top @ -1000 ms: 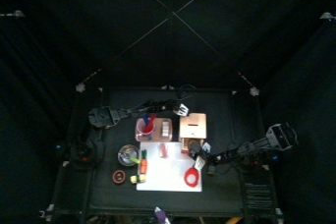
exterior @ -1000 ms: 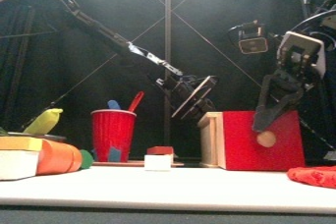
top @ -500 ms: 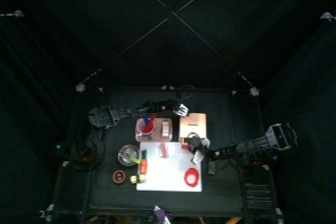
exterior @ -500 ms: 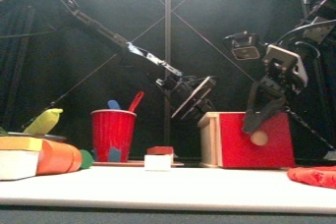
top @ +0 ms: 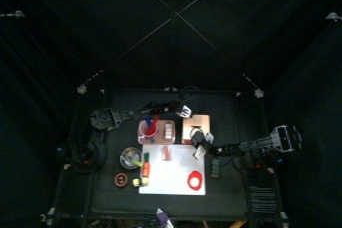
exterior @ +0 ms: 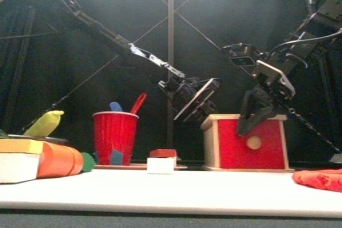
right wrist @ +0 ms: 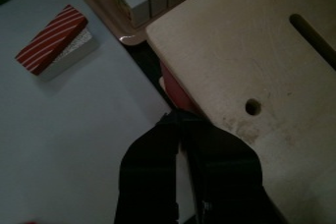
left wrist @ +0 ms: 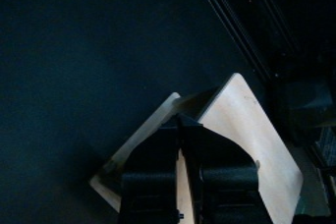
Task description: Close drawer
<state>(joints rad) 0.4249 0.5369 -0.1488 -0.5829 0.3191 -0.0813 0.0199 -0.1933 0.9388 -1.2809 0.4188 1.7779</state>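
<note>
The drawer (exterior: 246,142), a tan wooden box with a red front, stands just right of the table's (top: 227,107) middle, about midway between back and front. The left claw (left wrist: 180,144) clamps the box's back top edge between its jaws. The right claw (exterior: 254,105) hangs at the box's front with its jaws narrowed; whether it touches the box is unclear. A red cup (exterior: 115,136) stands left of the box, and a small red-and-white block (exterior: 163,160) lies between them.

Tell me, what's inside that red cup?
From the front, the red cup holds two upright utensils poking above its rim: a blue one and a red one. Their lower ends and anything else inside are hidden by the cup's wall.
</note>
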